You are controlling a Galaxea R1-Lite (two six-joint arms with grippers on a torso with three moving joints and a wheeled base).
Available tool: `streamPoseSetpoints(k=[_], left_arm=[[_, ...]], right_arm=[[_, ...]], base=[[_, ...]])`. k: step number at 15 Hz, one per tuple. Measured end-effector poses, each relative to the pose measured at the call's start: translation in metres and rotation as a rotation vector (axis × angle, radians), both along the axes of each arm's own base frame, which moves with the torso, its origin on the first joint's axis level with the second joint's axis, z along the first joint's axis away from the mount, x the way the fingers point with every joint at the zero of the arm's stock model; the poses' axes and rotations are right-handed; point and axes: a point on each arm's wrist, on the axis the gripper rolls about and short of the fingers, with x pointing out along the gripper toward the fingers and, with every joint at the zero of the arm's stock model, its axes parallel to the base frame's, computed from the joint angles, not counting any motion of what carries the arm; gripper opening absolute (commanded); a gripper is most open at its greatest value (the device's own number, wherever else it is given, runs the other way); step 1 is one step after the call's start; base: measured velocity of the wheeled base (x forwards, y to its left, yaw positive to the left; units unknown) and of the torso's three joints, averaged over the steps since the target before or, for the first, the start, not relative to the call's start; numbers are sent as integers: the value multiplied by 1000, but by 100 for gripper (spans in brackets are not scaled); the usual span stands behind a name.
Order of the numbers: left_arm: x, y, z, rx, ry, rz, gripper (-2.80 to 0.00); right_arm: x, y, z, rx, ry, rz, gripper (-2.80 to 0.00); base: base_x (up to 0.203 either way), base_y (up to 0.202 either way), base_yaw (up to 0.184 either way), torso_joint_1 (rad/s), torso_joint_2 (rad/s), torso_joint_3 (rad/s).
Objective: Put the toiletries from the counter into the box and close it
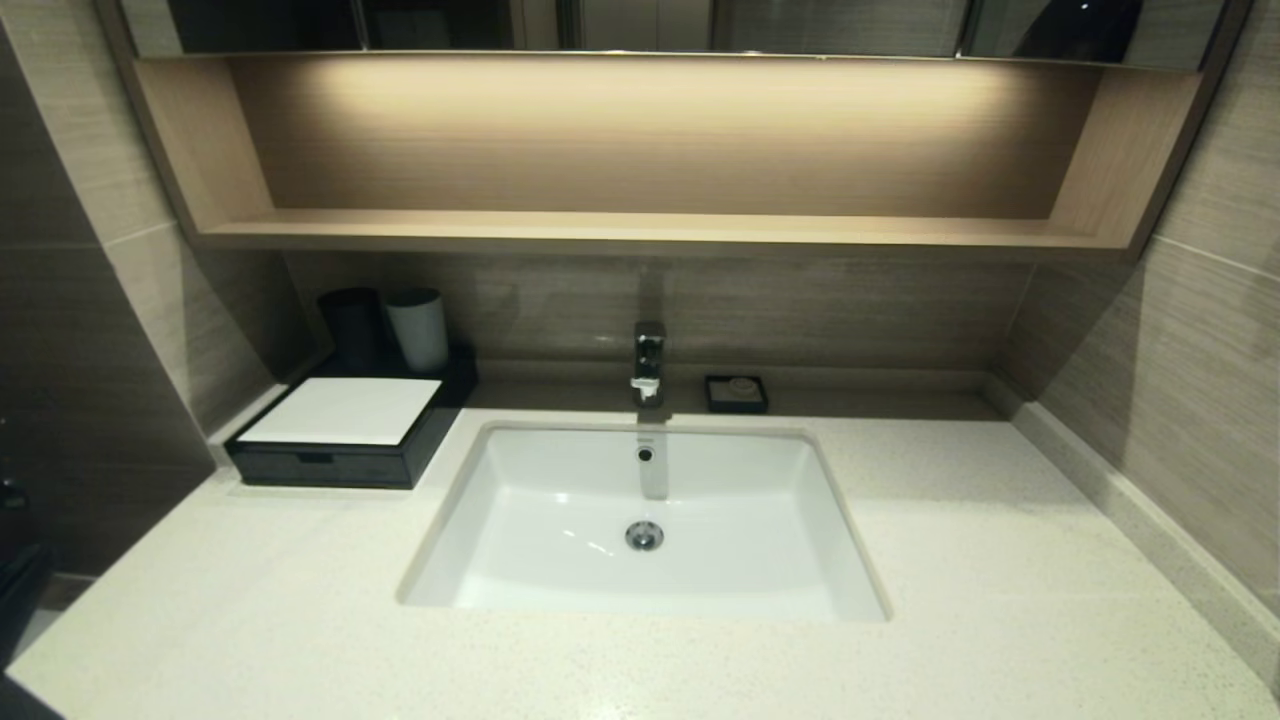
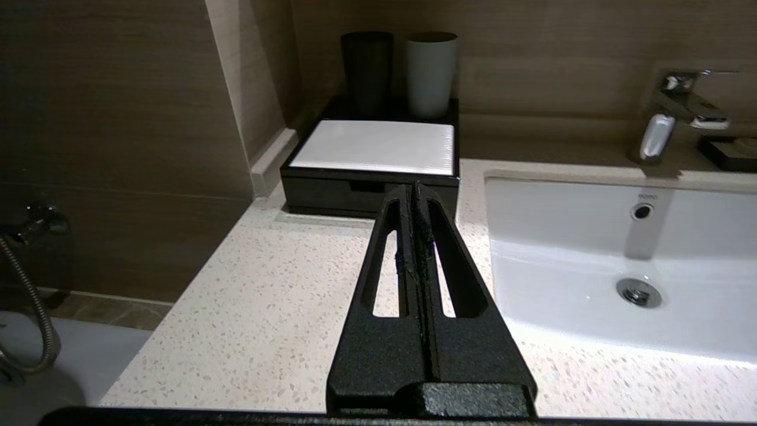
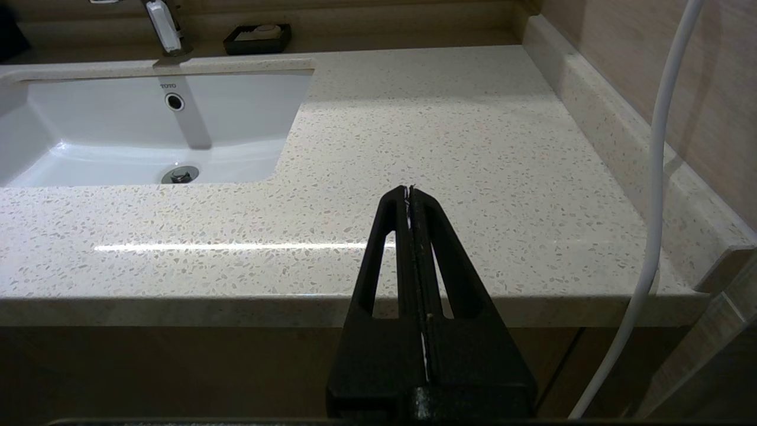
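The black box (image 1: 345, 440) with its white top panel stands at the counter's back left, its front drawer pushed in; it also shows in the left wrist view (image 2: 372, 177). No plastic-wrapped toiletry packets show in any view. The pale speckled counter (image 1: 1000, 560) surrounds the white basin (image 1: 645, 520). My left gripper (image 2: 412, 188) is shut and empty, held above the counter in front of the box's drawer. My right gripper (image 3: 409, 190) is shut and empty, near the counter's front edge to the right of the basin. Neither gripper shows in the head view.
A dark cup (image 1: 350, 325) and a pale cup (image 1: 418, 328) stand behind the box. The tap (image 1: 648, 362) and a small black soap dish (image 1: 736, 393) sit behind the basin. A wooden shelf (image 1: 640, 235) hangs above. A white cable (image 3: 656, 195) runs by the right wall.
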Motion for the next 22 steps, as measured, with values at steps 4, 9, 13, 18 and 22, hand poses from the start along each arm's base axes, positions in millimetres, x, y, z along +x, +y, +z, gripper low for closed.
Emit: streamPoseSetpoints(k=[4, 9, 13, 18, 22], left_arm=[[-32, 1, -19, -2, 40, -31, -280], [-53, 0, -35, -4, 36, -35, -280], [-60, 0, -43, -2, 40, -52, -280], [-67, -1, -52, -2, 52, -86, -280], [-71, -1, -54, -2, 30, -82, -280]], right_arm=[[0, 0, 0, 0, 0, 0, -280], [0, 0, 0, 0, 0, 0, -280], [0, 0, 0, 0, 0, 0, -280], [0, 0, 0, 0, 0, 0, -280], [0, 0, 0, 0, 0, 0, -280]], base=[[0, 0, 0, 0, 0, 0], [0, 0, 0, 0, 0, 0], [0, 0, 0, 0, 0, 0], [0, 0, 0, 0, 0, 0], [0, 0, 0, 0, 0, 0]])
